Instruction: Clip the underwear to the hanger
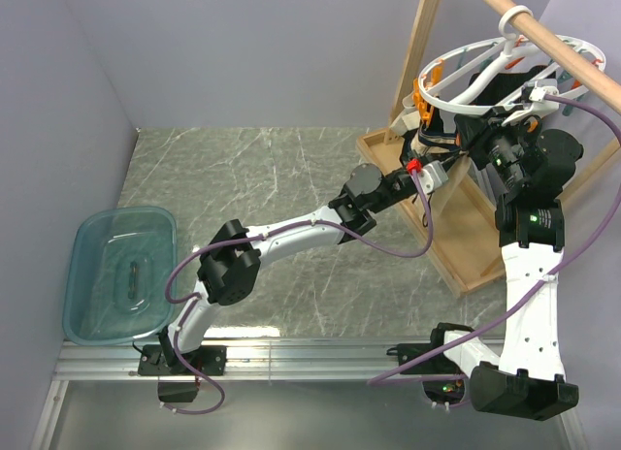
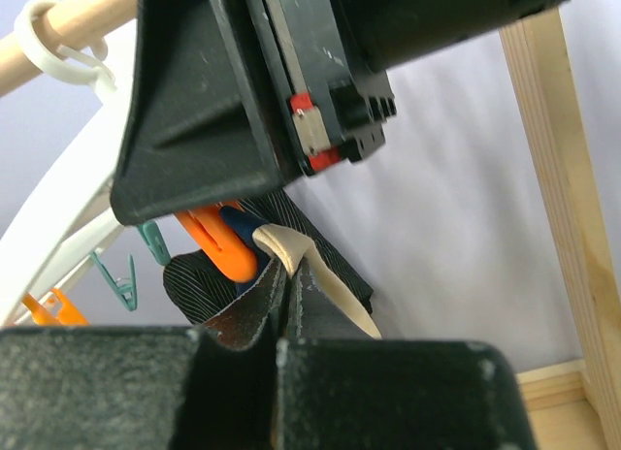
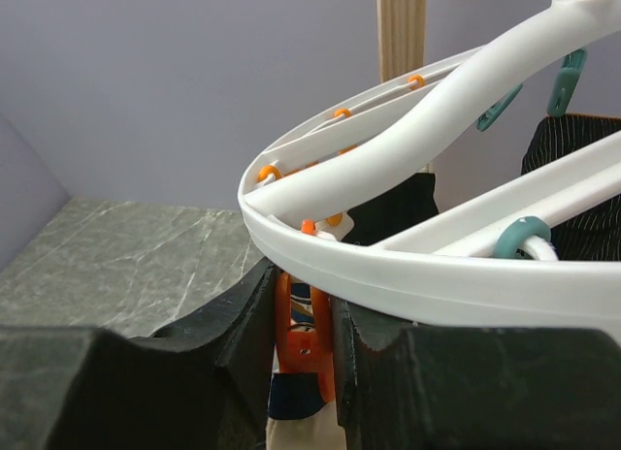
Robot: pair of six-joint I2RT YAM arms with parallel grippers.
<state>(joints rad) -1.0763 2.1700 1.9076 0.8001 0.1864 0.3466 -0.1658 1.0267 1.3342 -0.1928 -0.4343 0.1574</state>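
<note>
The white ring hanger [image 1: 461, 106] hangs by its hook from the wooden rod [image 1: 553, 45]. In the right wrist view my right gripper [image 3: 303, 309] is shut on an orange clip [image 3: 309, 338] just under the hanger's ring [image 3: 388, 275], squeezing it. The beige underwear [image 3: 296, 438] with navy trim shows below that clip. In the left wrist view my left gripper [image 2: 284, 275] is shut on the underwear's edge [image 2: 289, 244] and holds it up against the orange clip [image 2: 221, 244]. Both grippers meet below the ring in the top view: left [image 1: 446, 167], right [image 1: 468, 132].
A black striped garment [image 2: 199, 275] hangs on the hanger behind the clip, with teal clips [image 2: 121, 280] nearby. The wooden frame's upright [image 1: 417, 52] and base [image 1: 456, 237] surround the hanger. A teal tub [image 1: 121, 271] sits at the table's left.
</note>
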